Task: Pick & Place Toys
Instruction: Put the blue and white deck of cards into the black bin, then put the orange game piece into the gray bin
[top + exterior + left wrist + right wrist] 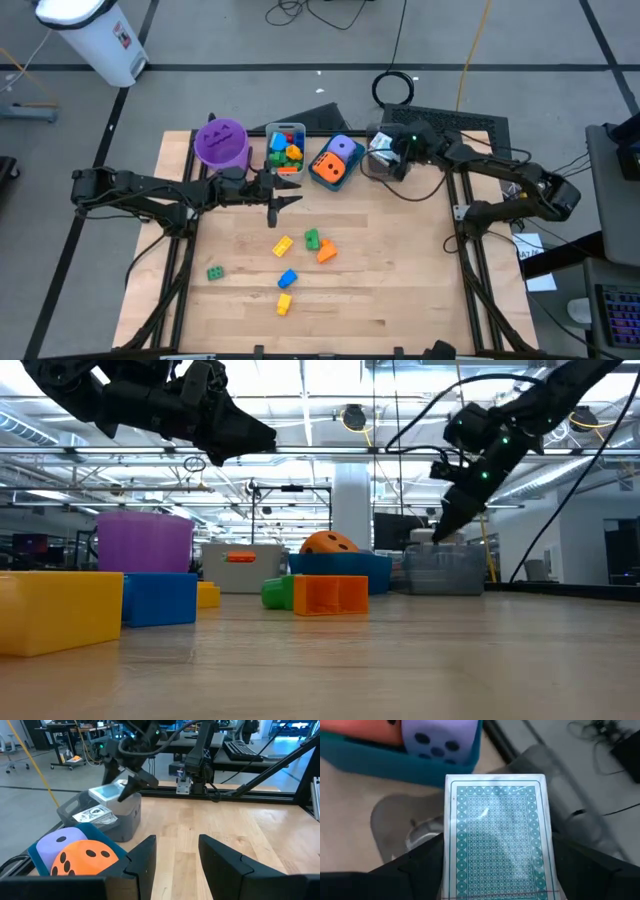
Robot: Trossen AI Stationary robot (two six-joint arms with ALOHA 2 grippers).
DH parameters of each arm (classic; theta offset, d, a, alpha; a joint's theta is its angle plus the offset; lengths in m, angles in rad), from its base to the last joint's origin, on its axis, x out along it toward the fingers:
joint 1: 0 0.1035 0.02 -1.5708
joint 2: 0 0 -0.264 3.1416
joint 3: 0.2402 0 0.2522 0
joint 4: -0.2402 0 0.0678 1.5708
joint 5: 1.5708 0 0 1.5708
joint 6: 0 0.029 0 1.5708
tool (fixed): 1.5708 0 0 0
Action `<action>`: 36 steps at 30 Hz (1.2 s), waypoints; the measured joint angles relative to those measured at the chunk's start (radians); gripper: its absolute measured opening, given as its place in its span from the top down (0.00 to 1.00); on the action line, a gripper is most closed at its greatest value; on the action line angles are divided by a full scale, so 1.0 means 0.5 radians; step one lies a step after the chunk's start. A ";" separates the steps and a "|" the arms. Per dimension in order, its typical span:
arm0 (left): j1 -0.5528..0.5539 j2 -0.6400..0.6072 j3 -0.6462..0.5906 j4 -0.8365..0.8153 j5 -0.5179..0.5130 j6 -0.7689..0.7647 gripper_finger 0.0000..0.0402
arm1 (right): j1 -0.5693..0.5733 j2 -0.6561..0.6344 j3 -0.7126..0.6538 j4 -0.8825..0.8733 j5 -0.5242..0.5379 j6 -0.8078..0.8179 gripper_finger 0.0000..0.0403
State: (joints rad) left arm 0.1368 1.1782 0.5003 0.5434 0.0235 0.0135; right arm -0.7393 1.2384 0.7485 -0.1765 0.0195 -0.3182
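Your right gripper [495,885] hangs above the grey bin [380,160] at the far edge of the table [400,290], its fingers clenched on the sides of a small box printed with a teal card-back pattern [496,835]; in the left wrist view that box [111,792] sits just over the bin's rim [100,815], with more printed pieces lying inside.

Taking the grey bin as landmark: directly beside it, toward your left arm, stands the blue bin [335,165] holding an orange die [328,168] and a purple die [343,148]. Next beyond that is the clear bin [285,150] filled with coloured bricks, then the purple cup [221,142].

Your left gripper [285,198] hovers over the table on the near side of the clear bin, fingers parted and grasping nothing.

Loose toys lie on the wood well nearer than the bins: a yellow brick [282,244], a green brick [312,238], an orange brick [326,252], a blue brick [287,279], a second yellow brick [284,303], and a lone green brick [215,272] farthest from the grey bin.
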 joint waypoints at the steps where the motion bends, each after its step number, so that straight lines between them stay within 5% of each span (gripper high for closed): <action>1: 0.000 0.000 0.000 -0.001 0.000 0.000 0.62 | -0.018 -0.001 -0.025 0.009 -0.036 0.007 0.24; 17: 0.000 0.000 0.000 0.000 -0.001 0.023 0.62 | -0.037 -0.027 -0.109 0.193 -0.057 0.046 0.15; 30: 0.001 0.000 0.000 0.026 0.000 0.026 0.62 | 0.099 -0.285 -0.091 0.178 -0.207 0.116 0.14; 36: 0.001 0.000 0.000 0.054 0.002 0.077 0.62 | 0.392 -0.400 -0.091 0.302 -0.560 0.313 0.14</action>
State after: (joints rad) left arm 0.1371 1.1782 0.5003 0.5703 0.0245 0.0522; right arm -0.5433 1.0382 0.7033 -0.0255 -0.2606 -0.1616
